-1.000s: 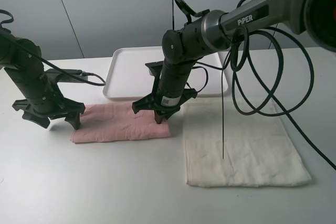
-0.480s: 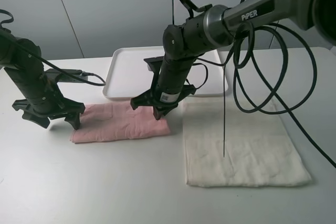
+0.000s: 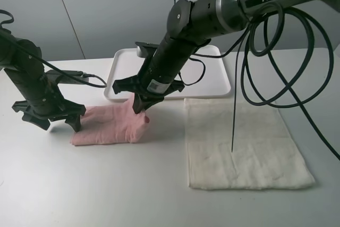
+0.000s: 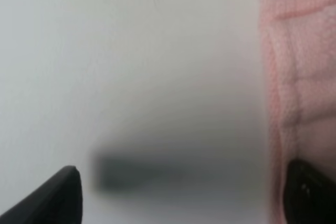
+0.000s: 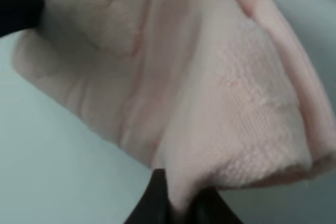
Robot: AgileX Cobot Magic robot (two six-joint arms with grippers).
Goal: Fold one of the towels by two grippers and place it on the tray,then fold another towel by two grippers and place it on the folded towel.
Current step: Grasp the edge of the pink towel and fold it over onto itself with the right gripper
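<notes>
A pink towel [image 3: 106,126] lies on the table left of centre. My right gripper [image 3: 141,104] is shut on its right end and holds that end raised and drawn leftward over the rest. In the right wrist view the fingers [image 5: 160,198] pinch the lifted pink towel [image 5: 220,108]. My left gripper [image 3: 52,122] is open and low at the towel's left end. In the left wrist view [image 4: 184,198] one fingertip [image 4: 310,192] rests at the edge of the pink towel [image 4: 299,77]. A white towel [image 3: 244,147] lies flat on the right. The white tray [image 3: 125,73] stands behind.
The right arm's black cables [image 3: 276,78] hang over the white towel and the tray's right side. A thin black cable [image 3: 234,126] dangles onto the white towel. A grey wall stands behind the table.
My right gripper has moved left and slightly up with the pink towel's right end, so the towel is now shorter and bunched. The left arm has not moved.
</notes>
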